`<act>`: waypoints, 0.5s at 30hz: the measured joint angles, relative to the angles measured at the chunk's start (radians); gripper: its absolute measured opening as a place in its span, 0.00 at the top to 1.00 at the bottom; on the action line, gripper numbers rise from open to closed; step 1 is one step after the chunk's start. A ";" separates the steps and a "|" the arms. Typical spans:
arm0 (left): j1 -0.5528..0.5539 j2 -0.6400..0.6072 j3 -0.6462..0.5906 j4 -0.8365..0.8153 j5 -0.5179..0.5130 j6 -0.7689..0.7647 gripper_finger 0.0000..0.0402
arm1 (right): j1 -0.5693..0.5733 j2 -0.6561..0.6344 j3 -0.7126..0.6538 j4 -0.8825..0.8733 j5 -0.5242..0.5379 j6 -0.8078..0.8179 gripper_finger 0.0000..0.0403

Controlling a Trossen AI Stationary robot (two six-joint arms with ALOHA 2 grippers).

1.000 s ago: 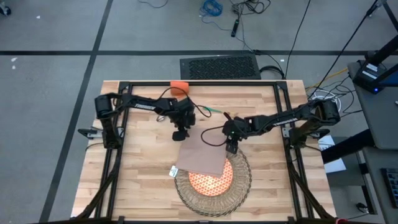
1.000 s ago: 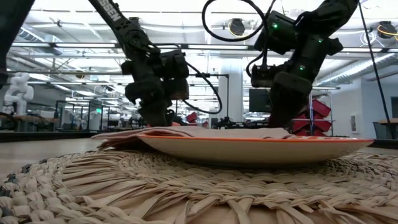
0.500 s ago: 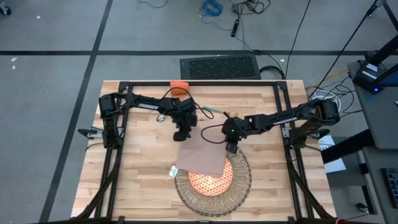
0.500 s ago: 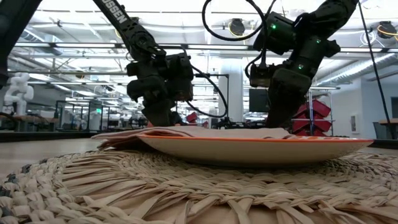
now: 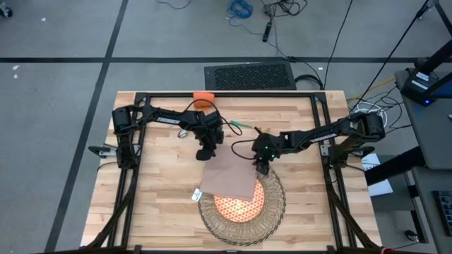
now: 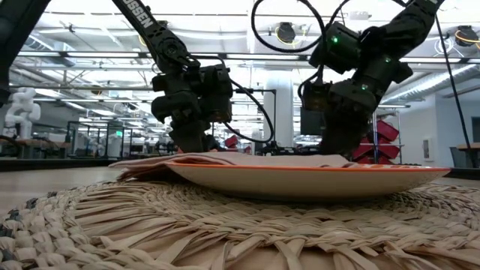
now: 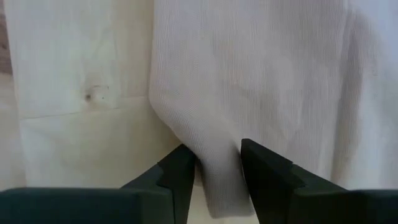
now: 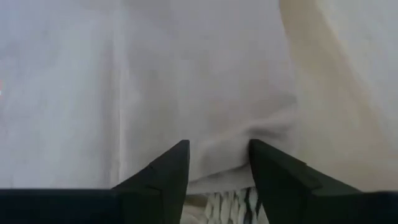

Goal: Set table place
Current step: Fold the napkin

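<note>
Beige napkin [image 5: 227, 176] draped flat over orange plate [image 5: 236, 207] – wicker placemat [image 5: 275, 201] beneath

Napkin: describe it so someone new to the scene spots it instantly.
On the butcher-block table, find the round woven placemat near the front edge with the orange-patterned plate on it. The napkin is the flat beige cloth square draped over the plate's far-left part, with the left gripper and right gripper at its far corners. It is the only cloth there.

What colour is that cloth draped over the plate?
Beige; the napkin shows best in the high view.

readable text: maker's name "TROSSEN" on the arm; white label tag at the napkin's near-left corner
</note>
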 joint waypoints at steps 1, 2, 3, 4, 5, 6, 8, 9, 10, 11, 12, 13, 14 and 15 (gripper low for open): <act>0.000 0.000 0.000 -0.002 0.000 0.000 0.71 | 0.000 0.004 0.000 0.000 -0.008 -0.007 0.62; 0.000 0.000 0.000 -0.006 0.000 0.000 0.71 | 0.000 0.010 0.000 0.006 -0.017 -0.013 0.64; 0.000 0.000 0.000 -0.007 0.000 0.000 0.71 | 0.000 0.016 0.000 0.011 -0.019 -0.018 0.65; 0.000 0.000 0.000 -0.008 0.000 0.000 0.71 | 0.000 0.021 0.000 0.010 -0.019 -0.025 0.67; 0.000 0.000 0.000 -0.010 -0.001 0.003 0.71 | 0.000 0.027 0.000 0.015 -0.020 -0.028 0.70; 0.000 0.000 0.000 -0.011 -0.001 0.010 0.71 | 0.000 0.035 0.000 0.026 -0.022 -0.030 0.72; 0.000 0.000 0.000 -0.010 -0.001 0.018 0.73 | 0.000 0.048 0.000 0.053 -0.023 -0.042 0.77; 0.000 0.000 0.000 -0.010 -0.001 0.019 0.75 | 0.000 0.054 0.000 0.069 -0.027 -0.048 0.80; 0.000 0.000 0.000 -0.009 -0.001 0.022 0.77 | -0.001 0.060 0.000 0.082 -0.035 -0.053 0.83; 0.000 0.000 0.000 -0.009 -0.002 0.025 0.80 | -0.001 0.067 0.000 0.096 -0.040 -0.059 0.86; 0.000 0.000 0.000 -0.009 -0.002 0.029 0.83 | 0.000 0.073 0.000 0.108 -0.042 -0.066 0.89; 0.000 0.000 0.000 -0.009 -0.002 0.039 0.86 | 0.000 0.078 0.000 0.116 -0.045 -0.074 0.92; 0.000 0.000 0.000 -0.009 -0.002 0.049 0.90 | 0.000 0.084 0.000 0.124 -0.045 -0.079 0.95; 0.000 0.000 0.000 -0.008 -0.003 0.057 0.94 | -0.001 0.088 0.000 0.131 -0.045 -0.082 0.97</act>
